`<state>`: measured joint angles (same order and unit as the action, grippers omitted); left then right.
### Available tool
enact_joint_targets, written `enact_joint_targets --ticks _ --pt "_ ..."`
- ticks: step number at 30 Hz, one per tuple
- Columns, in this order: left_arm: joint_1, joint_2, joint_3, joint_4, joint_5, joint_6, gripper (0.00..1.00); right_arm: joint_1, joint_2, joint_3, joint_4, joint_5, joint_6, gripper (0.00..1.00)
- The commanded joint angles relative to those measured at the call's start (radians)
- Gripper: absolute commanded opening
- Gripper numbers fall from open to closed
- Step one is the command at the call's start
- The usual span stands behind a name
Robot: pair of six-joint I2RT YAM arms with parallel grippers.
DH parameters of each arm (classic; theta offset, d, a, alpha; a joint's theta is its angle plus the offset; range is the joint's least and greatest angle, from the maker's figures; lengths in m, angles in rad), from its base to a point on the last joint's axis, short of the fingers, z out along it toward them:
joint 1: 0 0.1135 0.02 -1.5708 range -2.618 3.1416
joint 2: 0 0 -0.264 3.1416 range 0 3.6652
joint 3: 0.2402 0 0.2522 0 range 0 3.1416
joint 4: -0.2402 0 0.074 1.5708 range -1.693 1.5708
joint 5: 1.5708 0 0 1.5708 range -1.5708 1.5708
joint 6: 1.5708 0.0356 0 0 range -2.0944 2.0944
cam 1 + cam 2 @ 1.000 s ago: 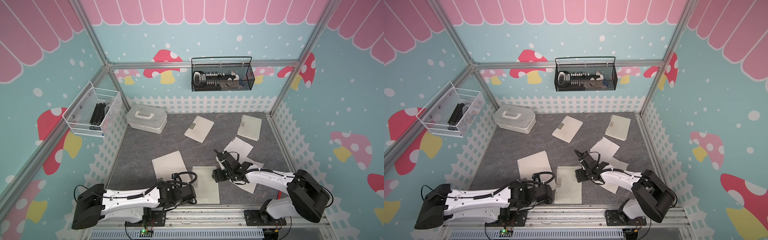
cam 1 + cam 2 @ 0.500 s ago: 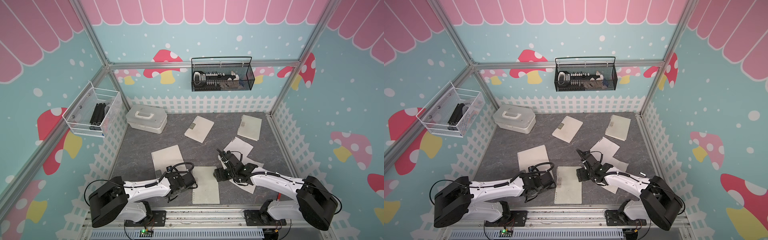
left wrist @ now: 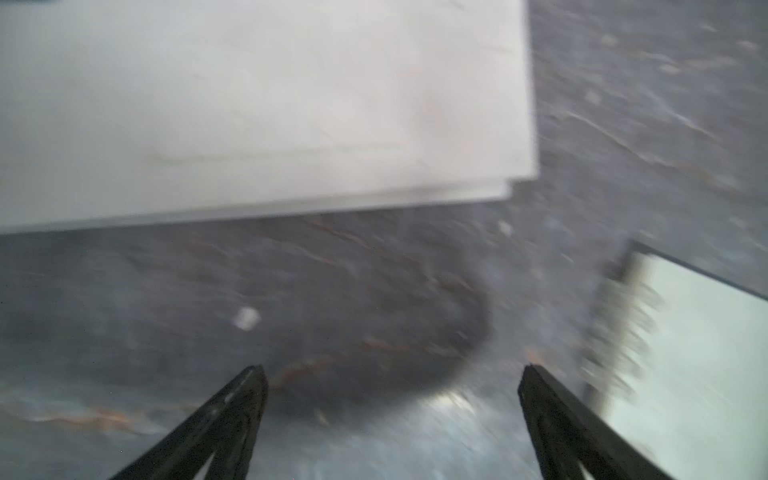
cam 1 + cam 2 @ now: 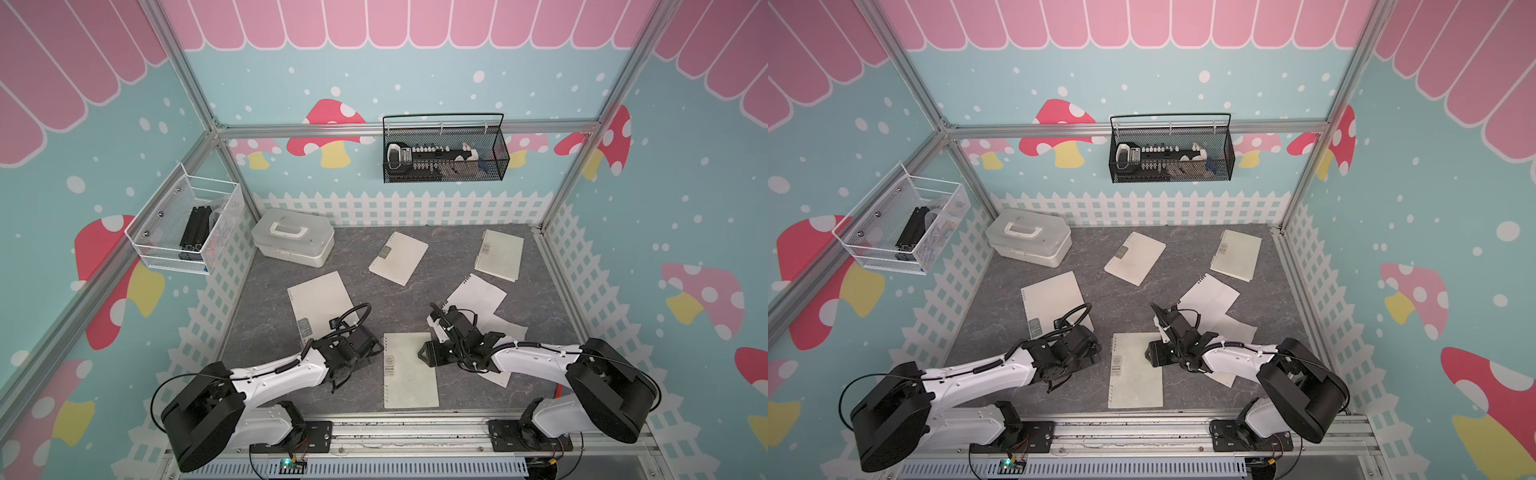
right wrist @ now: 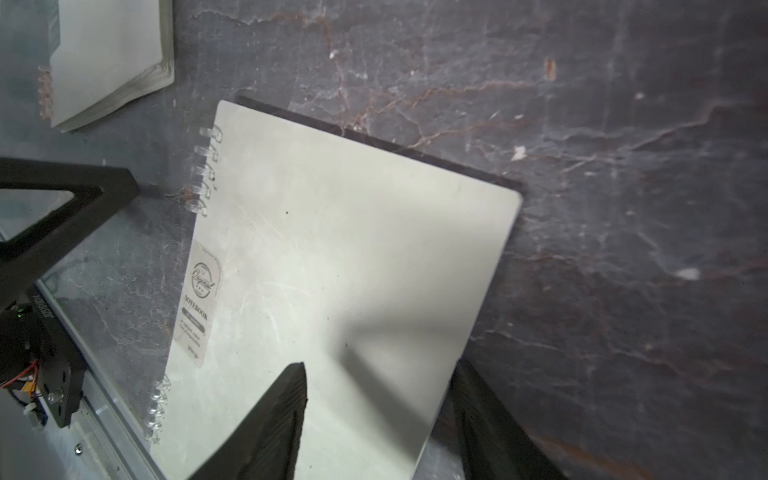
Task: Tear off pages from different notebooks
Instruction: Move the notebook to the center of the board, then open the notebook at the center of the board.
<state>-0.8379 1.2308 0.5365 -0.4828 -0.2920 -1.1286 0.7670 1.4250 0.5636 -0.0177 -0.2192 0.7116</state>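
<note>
Four cream-white notebooks lie on the dark table: one at front centre (image 4: 409, 374) (image 5: 332, 249), a larger one left of it (image 4: 318, 301) (image 3: 266, 104), one at back centre (image 4: 398, 257) and one at back right (image 4: 500, 254). Loose pages (image 4: 478, 297) lie overlapped at the right. My right gripper (image 4: 424, 356) (image 5: 380, 368) straddles the front notebook's free edge, one finger above the cover, the other beside the edge, with a gap still showing. My left gripper (image 4: 374, 351) (image 3: 392, 372) is wide open over bare table between the left and front notebooks.
A white plastic box with a handle (image 4: 293, 237) stands at back left. A black wire basket (image 4: 444, 153) hangs on the back wall and a white mesh basket (image 4: 183, 224) on the left wall. A white picket fence rings the table; an aluminium rail (image 4: 407, 432) runs along the front.
My left gripper has moved away from the front rail towards the gap beside the front notebook's coil. My right gripper's jaws have narrowed around that notebook's free edge.
</note>
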Motion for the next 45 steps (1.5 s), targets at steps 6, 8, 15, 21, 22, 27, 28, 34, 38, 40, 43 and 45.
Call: enact_joint_targets --ticks 6,8,15,21,22,27,28,34,38,40,43,45 --pt "-0.034 0.053 -0.046 0.349 0.187 0.012 0.96 0.011 0.000 -0.009 -0.010 -0.019 0.037 0.47" --pt "-0.024 0.111 -0.044 0.409 0.217 0.013 0.96 0.012 0.001 0.002 -0.010 -0.021 0.034 0.45" --pt "0.097 0.253 -0.028 0.582 0.386 0.057 0.92 0.010 0.046 0.089 -0.016 -0.017 -0.008 0.34" --pt "0.110 0.314 0.089 0.565 0.409 0.112 0.92 0.004 0.142 0.178 -0.024 -0.013 -0.037 0.32" --pt "0.117 0.331 0.112 0.555 0.407 0.121 0.92 -0.004 0.160 0.197 -0.029 -0.013 -0.047 0.32" --pt "0.191 0.426 0.191 0.543 0.425 0.154 0.91 -0.072 0.231 0.278 -0.031 -0.042 -0.074 0.31" --pt "0.209 0.441 0.196 0.547 0.430 0.156 0.91 -0.080 0.244 0.293 -0.031 -0.051 -0.078 0.31" --pt "0.251 0.476 0.168 0.591 0.465 0.141 0.93 -0.088 0.278 0.325 0.024 -0.150 -0.058 0.36" --pt "0.252 0.481 0.129 0.656 0.484 0.101 0.93 -0.090 0.260 0.308 0.070 -0.192 -0.027 0.38" --pt "0.252 0.478 0.117 0.671 0.480 0.085 0.93 -0.090 0.235 0.287 0.108 -0.215 -0.005 0.38" --pt "0.252 0.464 0.105 0.670 0.452 0.051 0.94 -0.091 0.200 0.254 0.184 -0.284 0.040 0.41" --pt "0.251 0.450 0.091 0.680 0.436 0.031 0.94 -0.092 0.190 0.237 0.245 -0.330 0.075 0.43"
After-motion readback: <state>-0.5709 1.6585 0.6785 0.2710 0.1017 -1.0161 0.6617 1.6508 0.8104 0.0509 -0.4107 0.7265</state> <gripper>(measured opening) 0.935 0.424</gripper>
